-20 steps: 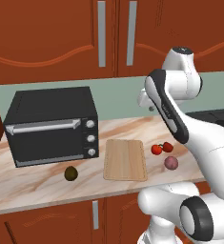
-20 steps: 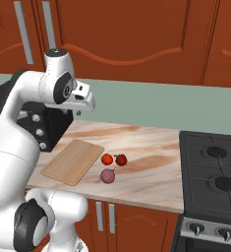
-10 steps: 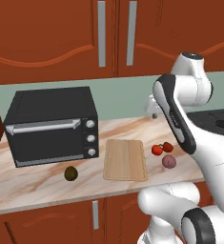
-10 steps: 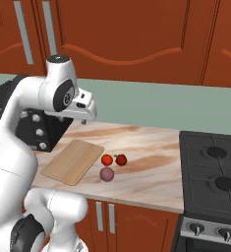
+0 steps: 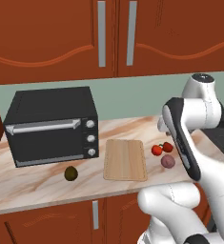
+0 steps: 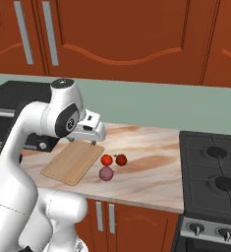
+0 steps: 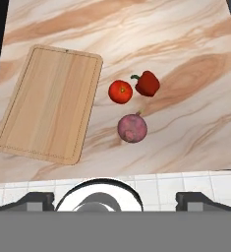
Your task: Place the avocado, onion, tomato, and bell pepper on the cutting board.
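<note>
The light-tan cutting board (image 5: pixel 125 159) (image 6: pixel 73 161) (image 7: pixel 50 103) lies bare on the marble counter. Just right of it sit the tomato (image 7: pixel 120 91) (image 5: pixel 156 150) (image 6: pixel 106 160), the bell pepper (image 7: pixel 147 83) (image 5: pixel 167 147) (image 6: pixel 121 159) and the purplish onion (image 7: pixel 132 127) (image 5: pixel 168 162) (image 6: pixel 106 173), close together. The dark avocado (image 5: pixel 71 173) rests left of the board, in front of the oven. My gripper (image 6: pixel 81 141) (image 7: pixel 115 198) hangs high above the vegetables, pointing down. It is open, its fingertips (image 7: pixel 36 199) wide apart, with nothing between them.
A black toaster oven (image 5: pixel 51 125) stands at the back left of the counter (image 5: pixel 32 186). A stove (image 6: pixel 215 182) adjoins the counter on the right. Red-brown cabinets hang above. Bare marble lies behind and right of the vegetables.
The gripper has stayed wide open. The arm has swung, shifting right in the left base view. The onion has rolled slightly left; the other vegetables and board have not moved.
</note>
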Controlling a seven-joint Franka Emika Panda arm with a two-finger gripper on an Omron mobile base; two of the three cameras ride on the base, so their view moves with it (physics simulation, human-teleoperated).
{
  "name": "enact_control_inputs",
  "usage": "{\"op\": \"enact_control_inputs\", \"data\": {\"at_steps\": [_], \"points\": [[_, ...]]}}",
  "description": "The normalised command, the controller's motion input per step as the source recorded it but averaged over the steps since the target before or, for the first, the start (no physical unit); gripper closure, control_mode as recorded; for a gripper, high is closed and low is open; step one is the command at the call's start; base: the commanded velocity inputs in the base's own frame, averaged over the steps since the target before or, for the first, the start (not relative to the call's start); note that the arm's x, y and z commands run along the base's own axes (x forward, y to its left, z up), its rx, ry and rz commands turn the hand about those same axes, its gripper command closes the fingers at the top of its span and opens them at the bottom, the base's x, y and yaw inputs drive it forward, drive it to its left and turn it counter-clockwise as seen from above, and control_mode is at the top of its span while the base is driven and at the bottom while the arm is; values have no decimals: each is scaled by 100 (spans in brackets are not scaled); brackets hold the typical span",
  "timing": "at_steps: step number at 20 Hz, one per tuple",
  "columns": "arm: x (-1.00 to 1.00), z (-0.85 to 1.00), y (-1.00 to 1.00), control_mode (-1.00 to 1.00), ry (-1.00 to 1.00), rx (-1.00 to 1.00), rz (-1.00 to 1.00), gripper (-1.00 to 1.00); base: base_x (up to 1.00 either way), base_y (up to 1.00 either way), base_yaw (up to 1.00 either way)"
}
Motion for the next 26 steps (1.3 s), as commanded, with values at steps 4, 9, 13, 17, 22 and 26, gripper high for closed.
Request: {"op": "enact_control_inputs", "data": {"at_steps": [4,9,13,17,22,26], "points": [[0,-21,-36,-100,0,0,-3,-100,0,0,0],[15,0,-4,-100,0,0,0,-100,0,0,0],[14,-5,0,-100,0,0,0,-100,0,0,0],[27,-27,0,-100,4,0,0,-100,0,0,0],[19,-31,0,-100,6,0,0,-100,0,0,0],[11,-27,-3,-100,1,0,0,-100,0,0,0]]}}
